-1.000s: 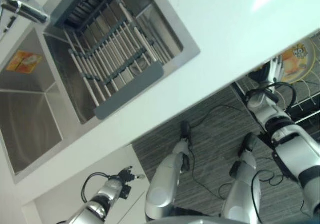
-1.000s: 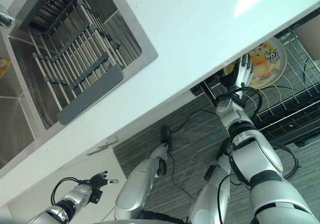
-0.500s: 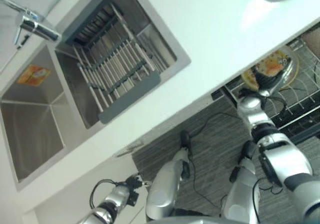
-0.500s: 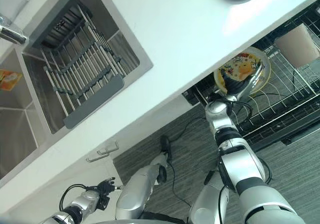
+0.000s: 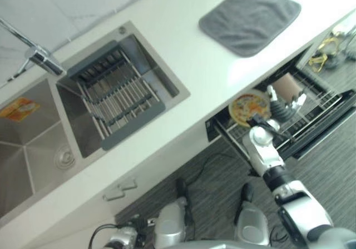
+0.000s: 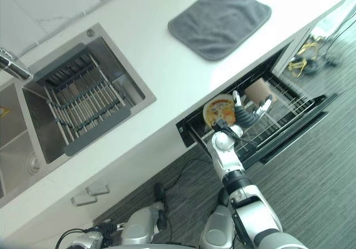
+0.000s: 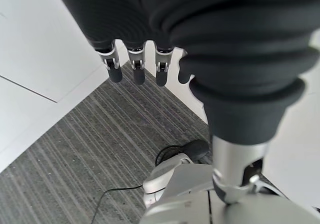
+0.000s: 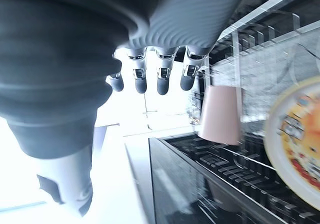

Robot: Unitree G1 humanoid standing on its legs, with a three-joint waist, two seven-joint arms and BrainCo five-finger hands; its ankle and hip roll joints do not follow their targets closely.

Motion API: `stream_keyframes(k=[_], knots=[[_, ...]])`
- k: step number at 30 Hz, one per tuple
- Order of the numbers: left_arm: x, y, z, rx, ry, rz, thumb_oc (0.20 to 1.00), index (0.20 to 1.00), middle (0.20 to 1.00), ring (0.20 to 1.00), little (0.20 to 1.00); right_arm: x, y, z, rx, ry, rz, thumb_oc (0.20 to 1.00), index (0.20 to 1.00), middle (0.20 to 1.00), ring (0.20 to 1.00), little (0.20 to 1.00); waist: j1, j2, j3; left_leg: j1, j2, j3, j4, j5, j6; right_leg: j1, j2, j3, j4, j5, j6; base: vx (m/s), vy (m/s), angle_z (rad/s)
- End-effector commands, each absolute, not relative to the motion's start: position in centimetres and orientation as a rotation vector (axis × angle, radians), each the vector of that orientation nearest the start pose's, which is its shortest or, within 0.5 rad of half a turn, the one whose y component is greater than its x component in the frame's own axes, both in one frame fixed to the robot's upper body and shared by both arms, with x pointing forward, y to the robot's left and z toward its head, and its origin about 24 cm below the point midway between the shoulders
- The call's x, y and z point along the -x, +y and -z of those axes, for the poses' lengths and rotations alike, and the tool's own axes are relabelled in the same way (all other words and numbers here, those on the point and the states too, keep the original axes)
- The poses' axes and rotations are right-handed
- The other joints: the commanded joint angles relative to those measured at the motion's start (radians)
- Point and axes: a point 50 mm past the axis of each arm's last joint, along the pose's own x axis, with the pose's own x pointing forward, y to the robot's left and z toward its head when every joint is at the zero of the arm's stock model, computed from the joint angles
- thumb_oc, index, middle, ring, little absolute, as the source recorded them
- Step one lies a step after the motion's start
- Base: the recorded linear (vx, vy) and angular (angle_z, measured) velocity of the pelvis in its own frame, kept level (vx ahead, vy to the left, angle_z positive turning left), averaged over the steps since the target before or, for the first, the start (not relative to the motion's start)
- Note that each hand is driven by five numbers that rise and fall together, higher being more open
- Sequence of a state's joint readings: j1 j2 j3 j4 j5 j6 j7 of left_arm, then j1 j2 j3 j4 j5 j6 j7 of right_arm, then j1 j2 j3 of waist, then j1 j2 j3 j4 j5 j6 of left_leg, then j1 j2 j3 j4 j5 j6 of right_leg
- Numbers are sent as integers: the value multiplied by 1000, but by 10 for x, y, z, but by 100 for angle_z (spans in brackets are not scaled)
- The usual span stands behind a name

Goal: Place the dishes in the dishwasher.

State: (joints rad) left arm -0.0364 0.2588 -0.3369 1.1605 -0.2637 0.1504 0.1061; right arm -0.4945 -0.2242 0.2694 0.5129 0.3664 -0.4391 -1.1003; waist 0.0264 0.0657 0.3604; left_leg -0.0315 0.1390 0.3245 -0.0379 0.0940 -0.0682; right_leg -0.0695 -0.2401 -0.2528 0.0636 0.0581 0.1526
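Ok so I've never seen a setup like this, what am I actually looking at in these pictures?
A humanoid robot stands at a kitchen counter. The two wide pictures come from cameras in its head, looking down; the two close ones come from cameras on its wrists. On the counter lies a grey mat, beside a sink holding a drying rack. Below, the dishwasher rack is pulled out, with a yellow plate and a pinkish cup in it. The right hand hovers there, open, holding nothing. The left hand hangs open over the floor.
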Motion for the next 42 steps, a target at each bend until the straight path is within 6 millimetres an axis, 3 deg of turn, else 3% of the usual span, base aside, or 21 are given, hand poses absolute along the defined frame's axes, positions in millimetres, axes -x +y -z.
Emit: stream_keyframes(k=[1,4,5,8,11,13,14,16,17,19,21,24,28,31,32,35,39,40,42], knots=[[-91,218,165,-270,1308,-129,1000,1000,1000,1000,1000,-323,-169,-112,-178,-395,751,1000,1000,1000,1000,1000,-13,10,-3,23,7,57,87,-73,-12,11,-15,-59,96,-92,-39,97,63,-16],[-81,218,166,-265,1309,-175,1000,1000,1000,1000,1000,-311,-180,-100,-135,-383,633,1000,1000,1000,1000,1000,-34,-11,-52,57,9,64,84,-84,-8,53,0,-45,69,-91,-41,155,55,-14],[-80,223,165,-233,1317,-220,1000,1000,1000,1000,1000,-298,-179,-103,-43,-454,542,1000,1000,1000,1000,1000,-51,-26,-89,83,15,71,79,-87,-8,76,11,-43,58,-91,-39,201,52,-18],[-80,227,164,-213,1318,-239,1000,1000,1000,1000,1000,-288,-189,-109,31,-498,486,1000,1000,1000,1000,1000,-69,-38,-116,107,16,79,70,-92,-7,98,17,-39,35,-84,-34,117,6,-16],[-78,233,163,-179,1319,-255,1000,1000,1000,1000,1000,-271,-232,-122,60,-530,539,1000,1000,1000,1000,1000,-104,-57,-149,141,14,100,59,-109,-4,123,26,-31,-6,-68,-22,97,-67,-7],[-73,234,164,-187,1328,-241,1000,1000,1000,1000,1000,-250,-277,-116,39,-505,706,1000,1000,1000,1000,1000,-135,-75,-172,163,1,115,57,-131,2,134,36,-14,-38,-49,-10,123,-147,-37],[-71,234,165,-193,1330,-235,1000,1000,1000,1000,1000,-247,-283,-114,27,-499,737,1000,1000,1000,1000,1000,-138,-76,-174,167,-2,117,59,-135,4,136,37,-12,-41,-47,-9,120,-131,-42],[-66,236,165,-198,1330,-233,1000,1000,1000,1000,1000,-234,-301,-103,-22,-477,827,1000,1000,1000,1000,1000,-150,-78,-179,175,-8,125,63,-146,10,137,42,-4,-49,-41,-5,104,-100,-22],[-67,239,164,-192,1327,-237,1000,1000,1000,1000,1000,-219,-318,-82,-142,-431,977,1000,1000,1000,1000,1000,-162,-74,-183,179,-14,131,65,-156,17,135,49,5,-48,-44,-3,79,-80,-14],[-68,240,164,-196,1326,-232,1000,1000,1000,1000,1000,-215,-323,-75,-167,-406,1025,1000,1000,1000,1000,1000,-162,-73,-185,179,-15,131,65,-158,18,134,50,7,-46,-47,-3,59,-64,-1],[-74,238,163,-241,1309,-175,1000,1000,1000,1000,1000,-191,-333,-28,-266,-266,1196,1000,1000,1000,1000,1000,-155,-61,-185,181,-23,120,64,-161,29,140,54,2,-22,-64,-6,66,-90,4],[-78,239,162,-250,1299,-162,1000,1000,1000,1000,1000,-177,-331,-1,-312,-179,1233,1000,1000,1000,1000,1000,-143,-52,-182,179,-25,107,72,-165,37,144,57,-6,8,-85,-14,18,-82,9],[-89,235,160,-282,1282,-114,1000,1000,1000,1000,1000,-168,-318,41,-536,-47,1253,1000,1000,1000,1000,1000,-113,-34,-173,163,-27,69,85,-164,44,144,72,-26,67,-132,-35,-27,-74,14],[-97,229,159,-290,1265,-88,1000,1000,1000,1000,1000,-171,-308,64,-740,18,1212,1000,1000,1000,1000,1000,-86,-17,-163,149,-33,44,107,-166,43,140,68,-53,110,-159,-48,-24,-10,31],[-104,223,158,-323,1235,-45,1000,1000,1000,1000,1000,-186,-297,72,-846,65,1109,1000,1000,1000,1000,1000,-59,6,-151,117,-38,17,148,-170,39,121,57,-74,182,-197,-64,-32,49,50],[-104,221,158,-325,1221,-44,1000,1000,1000,1000,1000,-197,-289,75,-906,96,1029,1000,1000,1000,1000,1000,-43,21,-141,83,-44,-4,186,-174,37,98,44,-83,243,-226,-74,-13,48,49],[-96,214,161,-319,1221,-31,1000,1000,1000,1000,1000,-221,-278,69,-913,117,868,1000,1000,1000,1000,1000,-2,69,-127,35,-60,-48,240,-173,34,70,11,-97,350,-277,-91,45,115,43],[-90,211,163,-313,1233,-16,1000,1000,1000,1000,1000,-236,-275,61,-889,114,762,1000,1000,1000,1000,1000,16,99,-127,28,-77,-70,239,-165,31,70,-1,-101,373,-293,-96,79,172,35],[-86,211,164,-309,1240,-15,1000,1000,1000,1000,1000,-242,-272,57,-877,113,723,1000,1000,1000,1000,1000,21,108,-128,29,-84,-77,235,-161,31,70,-5,-103,379,-297,-96,72,136,18]])
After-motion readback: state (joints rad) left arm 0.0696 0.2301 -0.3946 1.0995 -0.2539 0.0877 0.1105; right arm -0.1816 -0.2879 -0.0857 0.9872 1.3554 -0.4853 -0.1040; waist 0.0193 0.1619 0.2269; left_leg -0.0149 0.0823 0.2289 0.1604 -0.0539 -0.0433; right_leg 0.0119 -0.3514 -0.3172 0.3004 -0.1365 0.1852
